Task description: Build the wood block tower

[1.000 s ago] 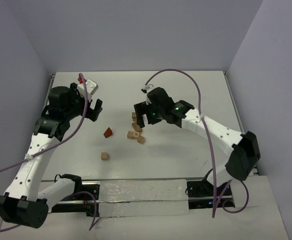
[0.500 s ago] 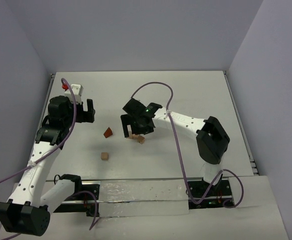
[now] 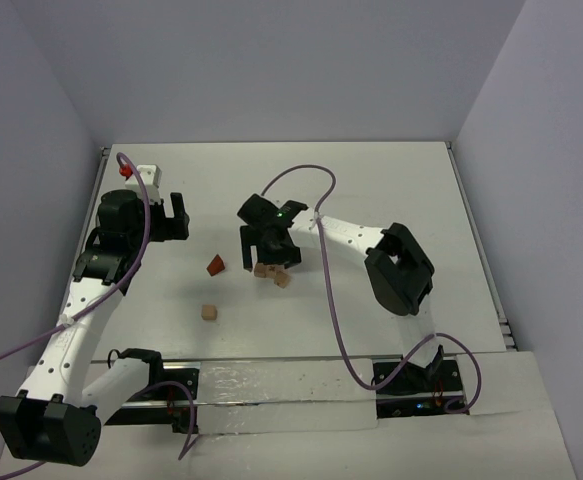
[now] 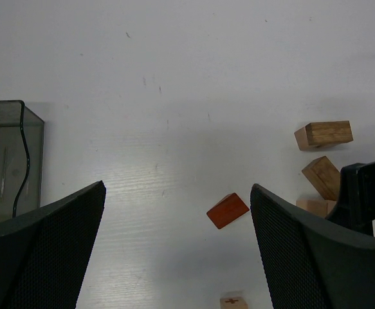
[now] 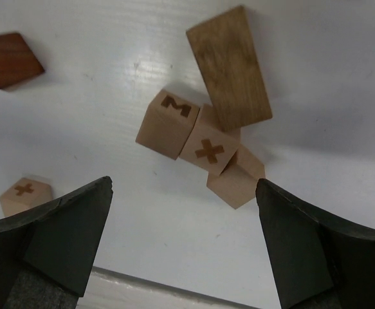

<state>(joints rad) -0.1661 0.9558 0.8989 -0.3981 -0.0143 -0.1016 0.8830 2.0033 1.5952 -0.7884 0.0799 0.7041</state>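
Just loose tan cubes (image 5: 210,151), a darker plank, one reddish-brown wedge (image 5: 8,59).

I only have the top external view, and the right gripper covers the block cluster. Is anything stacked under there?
Observer: No tower in the right wrist view: three tan cubes lie bunched and touching on the table, beside a darker plank.
Operator: Is the right gripper holding one?
Observer: No, the right gripper is open and empty.
Operator: And the left?
Observer: The left gripper is open and empty too.
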